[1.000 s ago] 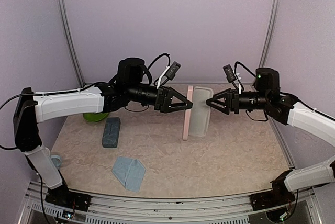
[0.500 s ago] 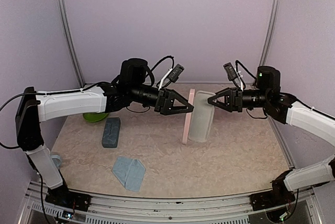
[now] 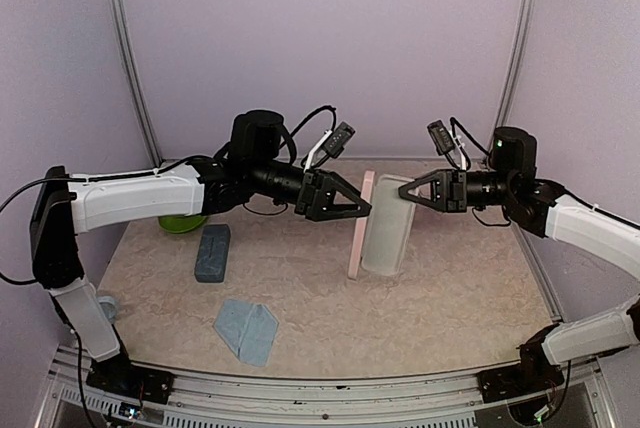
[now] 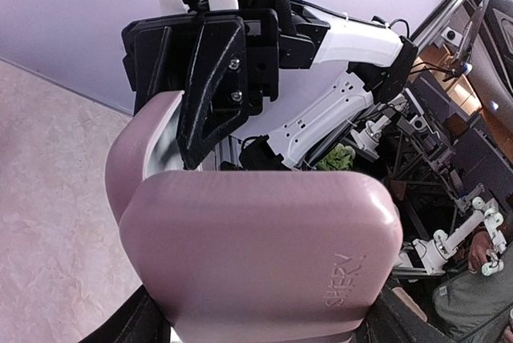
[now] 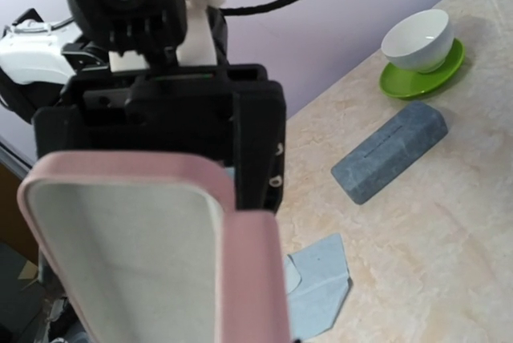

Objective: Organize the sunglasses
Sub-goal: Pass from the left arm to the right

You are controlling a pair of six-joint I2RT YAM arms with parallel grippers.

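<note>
Pink case [image 3: 357, 223], hard shell, hinged. It is held off the table [image 3: 460, 298] between the two arms, standing on end and swung open, with its pale-lined lid [image 3: 385, 233] to the right of the pink half.

Left gripper [image 3: 358, 206]: at the case's left side. Its fingers are spread wide and clamped across the pink half, which fills the left wrist view.

Right gripper [image 3: 404, 191]: at the upper right edge of the lid. Its fingers are drawn nearly together. I cannot tell whether they pinch the lid edge or only touch it.

Sunglasses: not seen in any view. The lining shown in the right wrist view looks bare, though the pink half's inside is hidden.

Grey case [image 3: 212, 251]: closed, flat on the table, well left of the pink case.

Blue cloth [image 3: 246, 330]: folded, left of and nearer than the pink case.

White bowl [image 5: 417, 38] on green saucer [image 5: 423, 70]: beyond the grey case, far left of the pink case.

Step in hand, by judgement: opening and steadying the pink case so it can take a pair.

Next move, by judgement: get a sure hold on the lid with the right gripper, and open the left to let go of the pink half. Then find a pair, which no view shows.
</note>
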